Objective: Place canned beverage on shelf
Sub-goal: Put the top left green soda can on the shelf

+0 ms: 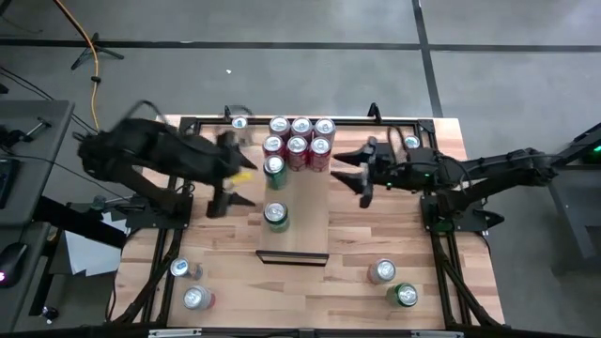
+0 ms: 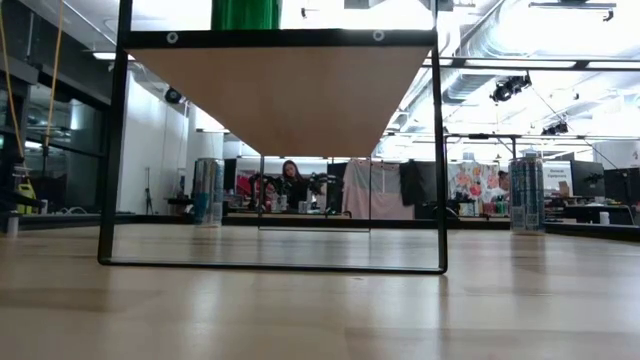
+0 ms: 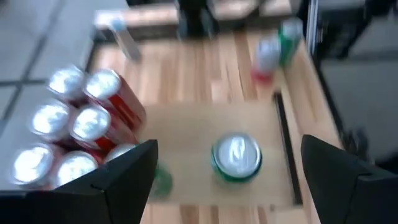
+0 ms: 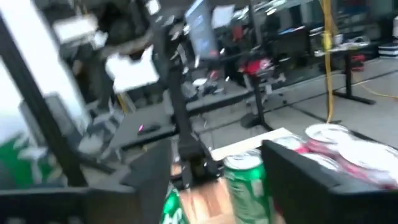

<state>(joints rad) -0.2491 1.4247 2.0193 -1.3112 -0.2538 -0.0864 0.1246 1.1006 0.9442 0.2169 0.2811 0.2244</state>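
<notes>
Two empty claws, left claw (image 1: 228, 188) and right claw (image 1: 359, 173), fingers spread wide beside the can-laden shelf (image 1: 302, 218).

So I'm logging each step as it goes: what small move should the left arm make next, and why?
Probably draw the left gripper back toward its own side. Its fingers are open and empty, and a green can stands upright alone on the shelf, apparently just placed. The right gripper, also open, hangs beside the clustered cans.
</notes>
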